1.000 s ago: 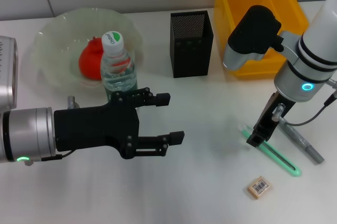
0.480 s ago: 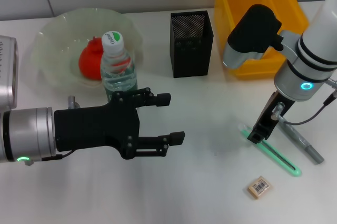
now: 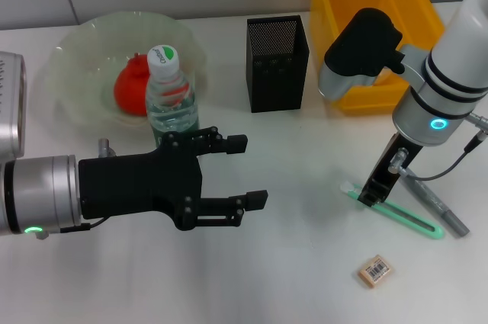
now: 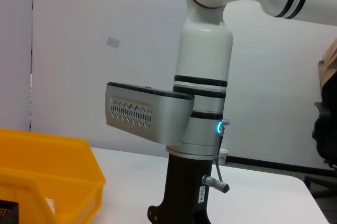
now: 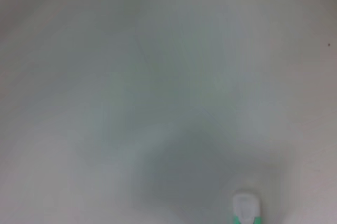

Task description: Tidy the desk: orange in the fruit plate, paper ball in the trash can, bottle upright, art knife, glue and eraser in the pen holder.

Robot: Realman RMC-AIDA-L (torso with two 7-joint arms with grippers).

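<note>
Found the art knife lying flat on the desk at the robot's right, a thin green translucent strip, just beside a grey pen-shaped stick (the glue, most likely) and apart from the eraser nearer the front edge. Judged it light and stiff, but slick-sided and so low against the tabletop as to offer little to pinch. Reckoned a hold across its narrow width, near one end, the safest, keeping clear of the blade and leaving room to tip it upright for the pen holder. Saw the right gripper pointing steeply down with its tip at the knife's end nearest the robot's middle, touching or nearly touching it; could not tell whether closed on it or not. Caught only the knife's white-and-green end in the right wrist view, against bare desk. Noted the left gripper hovering over the desk at the robot's left, just in front of the bottle, fingers spread wide and holding nothing. Marked the bottle upright already, the orange resting in the fruit plate, and the trash can standing behind the right arm, beside the pen holder.
</note>
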